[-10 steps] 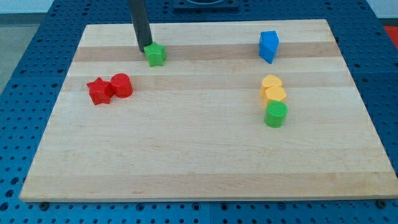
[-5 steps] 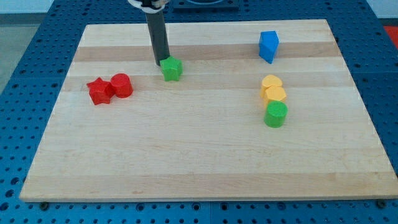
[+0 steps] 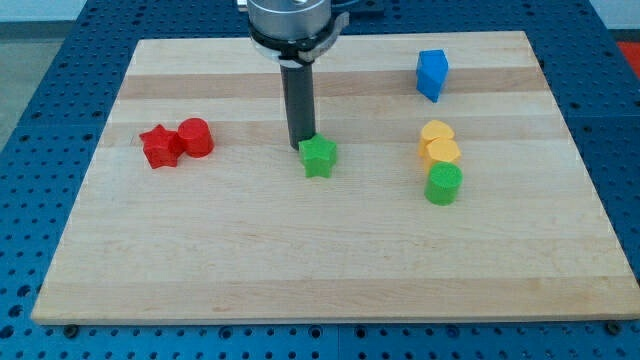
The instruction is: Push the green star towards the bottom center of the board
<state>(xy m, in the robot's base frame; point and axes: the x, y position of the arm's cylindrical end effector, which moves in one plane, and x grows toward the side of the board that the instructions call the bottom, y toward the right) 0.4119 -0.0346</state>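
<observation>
Green star (image 3: 319,157) shoved down and rightward from upper left of tabletop (image 3: 300,270), now mid-board, left of yellow blocks (image 3: 439,143). My tip (image 3: 299,147) touching star's upper-left edge. No pincer fitted. Bottom center not yet reached

My tip (image 3: 300,147) against green star (image 3: 319,157)
</observation>
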